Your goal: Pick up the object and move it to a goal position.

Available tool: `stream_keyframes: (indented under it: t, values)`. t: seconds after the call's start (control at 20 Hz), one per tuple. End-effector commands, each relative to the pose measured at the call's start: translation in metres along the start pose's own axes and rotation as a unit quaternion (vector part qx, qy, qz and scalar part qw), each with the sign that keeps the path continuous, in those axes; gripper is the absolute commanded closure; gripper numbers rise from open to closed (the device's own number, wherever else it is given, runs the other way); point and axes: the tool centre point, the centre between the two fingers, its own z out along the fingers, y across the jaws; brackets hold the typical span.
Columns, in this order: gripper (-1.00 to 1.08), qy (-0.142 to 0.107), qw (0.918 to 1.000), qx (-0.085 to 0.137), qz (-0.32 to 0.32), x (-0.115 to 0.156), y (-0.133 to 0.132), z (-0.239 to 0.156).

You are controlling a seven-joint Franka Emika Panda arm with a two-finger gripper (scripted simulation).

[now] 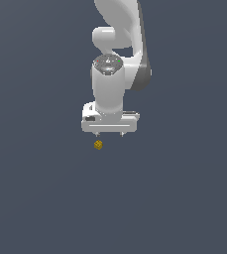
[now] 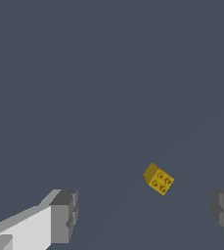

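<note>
Yellow-gold cube (image 1: 98, 144) sits just below the centre of the exterior view, a tiny block with darker mottled faces, lying on the flat slate-grey tabletop (image 1: 35, 198). Directly above it in the frame hangs the white end effector (image 1: 110, 135), whose two short fingertips poke down from the underside of the wide palm block; the cube lies under the fingertip nearer the exterior view's left, a small gap of grey showing between them, so nothing is touching it. The white arm (image 1: 116, 74) rises from the palm to the top edge of the frame, with a round grey cap on the wrist joint facing the camera. In the wrist view the cube (image 2: 158, 179) appears tilted, one face showing four small round marks, and it lies between the two grey finger pads (image 2: 64, 216), closer to the one at the right edge of that picture. The fingers stand wide apart with bare tabletop between them and hold nothing. Whether the cube rests quite flat is hard to judge, since it is so small in both views.
</note>
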Motion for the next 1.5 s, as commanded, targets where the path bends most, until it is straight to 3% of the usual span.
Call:
stream_keyframes:
  t: [0.0, 0.45, 0.8, 1.2, 1.45]
  values:
    - [-0.92, 0.000, 1.0000, 0.000, 0.000, 0.000, 0.000, 0.000]
    - [-0.92, 0.007, 0.9999, -0.009, -0.012, 0.006, 0.005, -0.019]
    - [-0.92, 0.006, 0.9999, -0.007, 0.004, 0.004, 0.007, -0.011]
    - [-0.92, 0.002, 0.9970, 0.000, 0.077, -0.004, 0.018, 0.021]
    - [-0.92, -0.002, 0.9882, 0.003, 0.153, -0.016, 0.029, 0.052]
